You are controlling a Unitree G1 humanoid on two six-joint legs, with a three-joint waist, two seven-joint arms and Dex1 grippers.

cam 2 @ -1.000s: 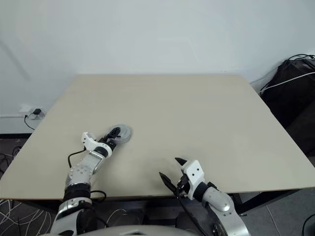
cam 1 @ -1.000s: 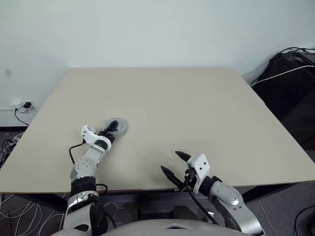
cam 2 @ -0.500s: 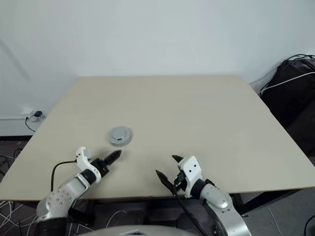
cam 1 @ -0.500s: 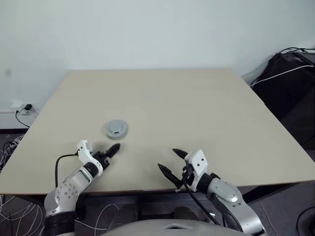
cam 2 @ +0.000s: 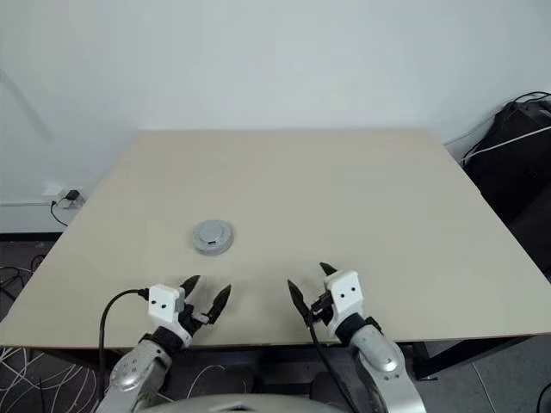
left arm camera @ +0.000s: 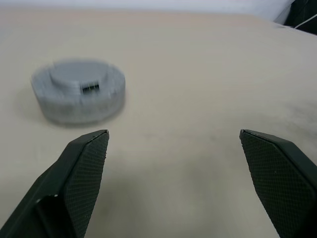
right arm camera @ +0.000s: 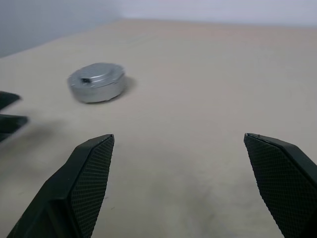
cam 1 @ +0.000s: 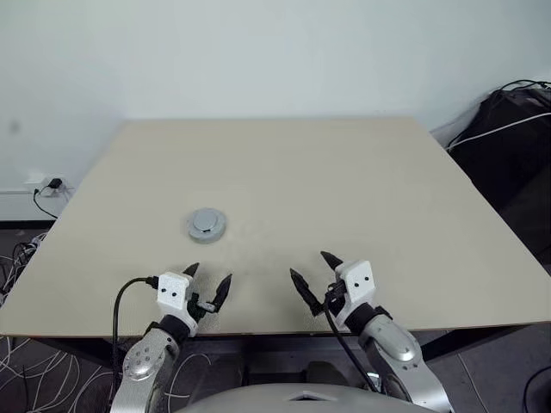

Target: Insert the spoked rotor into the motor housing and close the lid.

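**Left arm pulls back from the closed motor**

Nearest me, both grippers now hang over the front edge of the bench (cam 1: 362, 172), and both are released, black fingers spread with nothing between them. The left gripper (cam 1: 205, 286) is the one that has changed: a second ago its fingertips were out at the motor; since then it has drawn back toward the robot and rolled its wrist so the fingers sit side by side. The right gripper (cam 1: 312, 271) has barely shifted and sits well to the right of the left one.

That retreat, I would judge, means the job is finished. What sits ahead of the left gripper, a little to its left and well apart from both, is one closed round unit: the lid (cam 1: 205, 221) is seated on the motor housing (left arm camera: 79, 106). The rotor, presumably shut inside, is hidden.

The assembly is a squat puck of dull silver-grey metal with a plain cylindrical wall and a raised, flatter disc on top, which carries a small dark notch at its edge. The finger pads (left arm camera: 84, 173) are black with a fine cross-hatched, grippy texture. The bench is smooth, matt, pale beige.
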